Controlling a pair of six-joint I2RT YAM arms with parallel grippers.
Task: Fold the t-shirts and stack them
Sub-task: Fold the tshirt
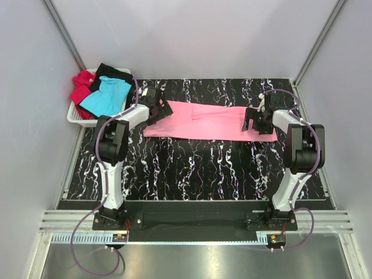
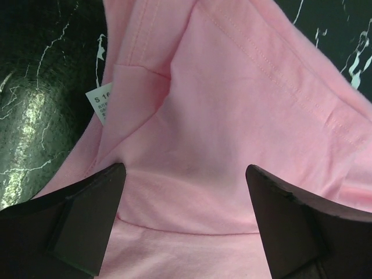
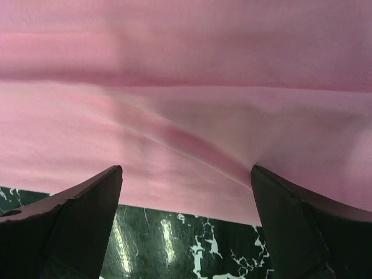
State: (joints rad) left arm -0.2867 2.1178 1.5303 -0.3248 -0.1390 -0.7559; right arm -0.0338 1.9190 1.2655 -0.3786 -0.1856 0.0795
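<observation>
The pink t-shirt (image 1: 209, 121) lies folded into a long strip across the far part of the black marbled table. My left gripper (image 1: 156, 109) is open over its left end; in the left wrist view the pink cloth (image 2: 232, 116) with its small white label (image 2: 99, 103) fills the space between my spread fingers. My right gripper (image 1: 256, 121) is open over the shirt's right end; in the right wrist view the pink cloth (image 3: 186, 87) and its near edge lie between my fingers. The turquoise (image 1: 106, 96), red (image 1: 82, 87) and black (image 1: 113, 73) t-shirts lie in the basket.
The white plastic basket (image 1: 75, 116) stands at the far left corner of the table (image 1: 192, 168). Grey walls close in the left, right and far sides. The arm bases stand at the near edge.
</observation>
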